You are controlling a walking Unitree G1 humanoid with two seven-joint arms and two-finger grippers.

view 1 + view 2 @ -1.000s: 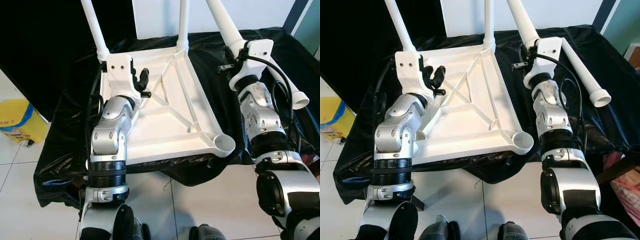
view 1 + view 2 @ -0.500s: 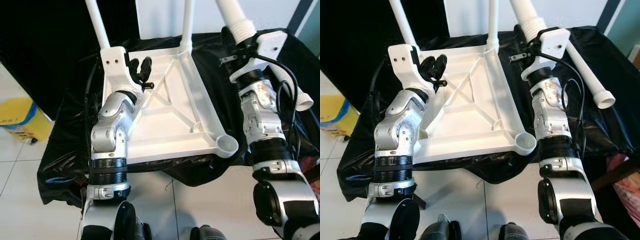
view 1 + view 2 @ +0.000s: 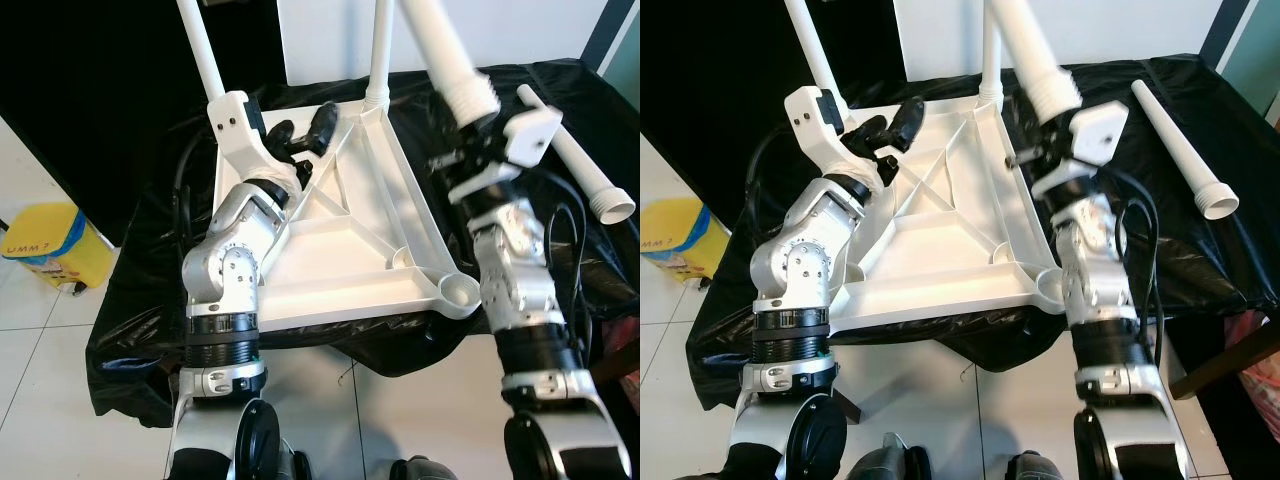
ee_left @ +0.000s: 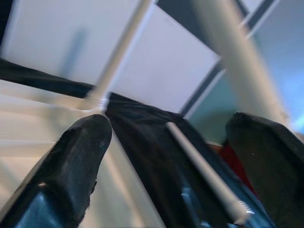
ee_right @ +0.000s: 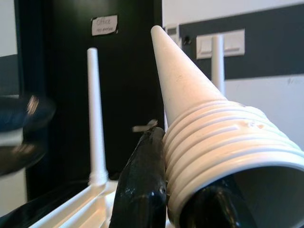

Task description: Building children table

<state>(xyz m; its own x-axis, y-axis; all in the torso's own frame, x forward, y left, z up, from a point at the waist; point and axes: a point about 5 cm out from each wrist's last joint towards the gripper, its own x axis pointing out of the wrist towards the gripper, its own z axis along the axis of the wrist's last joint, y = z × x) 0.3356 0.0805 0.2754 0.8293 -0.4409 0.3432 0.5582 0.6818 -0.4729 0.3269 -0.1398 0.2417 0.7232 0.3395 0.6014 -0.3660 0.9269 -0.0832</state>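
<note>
The white tabletop (image 3: 340,240) lies upside down on a black cloth (image 3: 140,300), its ribbed underside facing up. Two legs already stand in their sockets: one at the far left corner (image 3: 200,50) and one at the far right corner (image 3: 380,50). The near right socket (image 3: 459,291) is empty, a round open cup at the corner; the near left corner is hidden behind the left arm, so its state cannot be told. The right gripper (image 3: 470,150) has its fingers clamped on the ribbed, threaded end of a third leg (image 3: 445,55), which tilts up and away above the tabletop's right edge, not yet seated in any socket. A fourth leg (image 3: 580,165) lies loose on the cloth, off to the right of the tabletop. The left gripper (image 3: 300,135) hovers over the far left part of the tabletop with its fingers spread apart, holding nothing. By this reading the build is about half done: the held leg needs to go into a socket, most likely the empty near right one, and the loose leg has to be picked up and fitted after it.
</note>
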